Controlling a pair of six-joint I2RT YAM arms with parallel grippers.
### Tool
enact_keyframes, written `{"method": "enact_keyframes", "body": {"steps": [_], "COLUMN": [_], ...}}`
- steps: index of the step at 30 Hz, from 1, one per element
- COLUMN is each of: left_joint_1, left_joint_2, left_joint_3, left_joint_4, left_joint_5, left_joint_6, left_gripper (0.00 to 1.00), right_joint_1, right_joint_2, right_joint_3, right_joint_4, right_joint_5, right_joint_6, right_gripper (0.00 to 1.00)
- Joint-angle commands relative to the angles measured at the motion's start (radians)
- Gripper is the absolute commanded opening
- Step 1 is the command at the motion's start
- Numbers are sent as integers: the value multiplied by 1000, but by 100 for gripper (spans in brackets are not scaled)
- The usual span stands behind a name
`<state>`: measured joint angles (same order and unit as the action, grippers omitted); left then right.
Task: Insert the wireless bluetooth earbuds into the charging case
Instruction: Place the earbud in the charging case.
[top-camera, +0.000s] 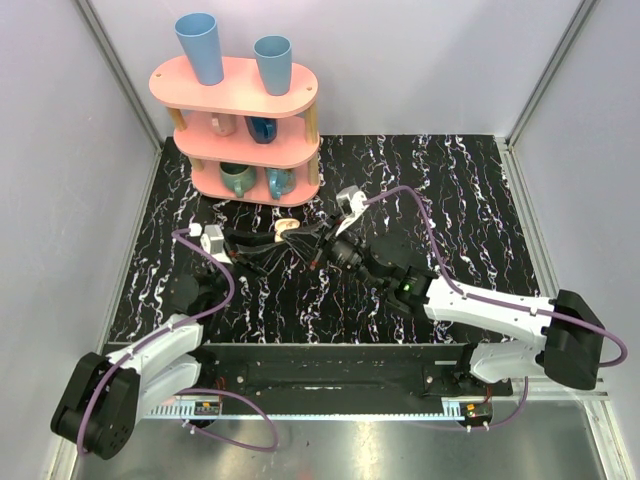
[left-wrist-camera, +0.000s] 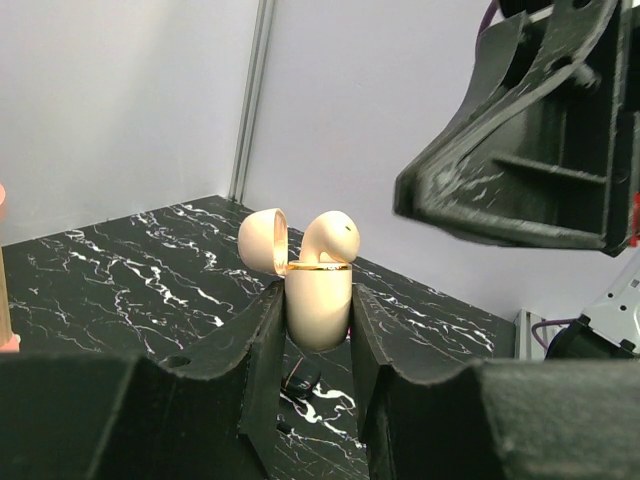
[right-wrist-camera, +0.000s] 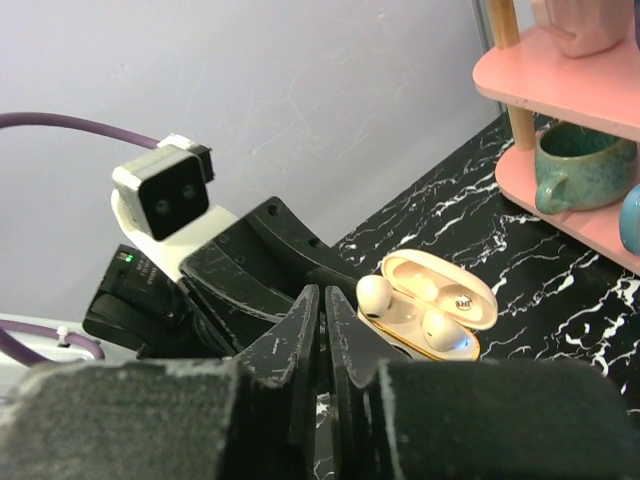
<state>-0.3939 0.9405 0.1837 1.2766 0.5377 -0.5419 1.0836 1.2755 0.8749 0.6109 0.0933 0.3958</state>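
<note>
The charging case (left-wrist-camera: 318, 305) is cream-beige inside and out here, and its lid (left-wrist-camera: 263, 240) is open. My left gripper (left-wrist-camera: 318, 300) is shut on its body and holds it upright above the table. One cream-white earbud (left-wrist-camera: 332, 237) sticks up out of the case. In the right wrist view that raised earbud (right-wrist-camera: 374, 292) stands at the near end of the case (right-wrist-camera: 455, 345), and the second earbud (right-wrist-camera: 437, 325) sits low in its well. My right gripper (right-wrist-camera: 323, 320) is shut and empty, just beside the raised earbud. From above, the case (top-camera: 287, 227) lies between both grippers.
A pink three-tier shelf (top-camera: 245, 120) stands at the back left with mugs inside and two blue cups on top; its edge and a green mug (right-wrist-camera: 580, 165) show in the right wrist view. A small black object (left-wrist-camera: 300, 380) lies on the marble table under the case.
</note>
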Motion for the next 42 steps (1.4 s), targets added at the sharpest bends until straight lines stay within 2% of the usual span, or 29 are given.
{"method": "enact_keyframes", "body": {"steps": [1, 30, 36, 42], "left_joint_1": [-2, -2, -2, 0], "left_joint_2": [-26, -35, -39, -35], "left_joint_3": [3, -1, 3, 2], "left_joint_4": [379, 382, 374, 359], "left_joint_5": [-1, 11, 18, 15], "left_joint_6": [7, 3, 5, 16], "left_gripper": [0, 0, 0, 0], "right_joint_1": [-2, -5, -8, -8], "right_joint_2": [28, 55, 44, 2], "right_joint_3": [52, 42, 39, 45], "right_joint_4": [-17, -63, -63, -39], "right_joint_5": [-12, 151, 141, 48], "right_joint_6": [17, -20, -28, -54], "right_gripper": [12, 14, 14, 18]}}
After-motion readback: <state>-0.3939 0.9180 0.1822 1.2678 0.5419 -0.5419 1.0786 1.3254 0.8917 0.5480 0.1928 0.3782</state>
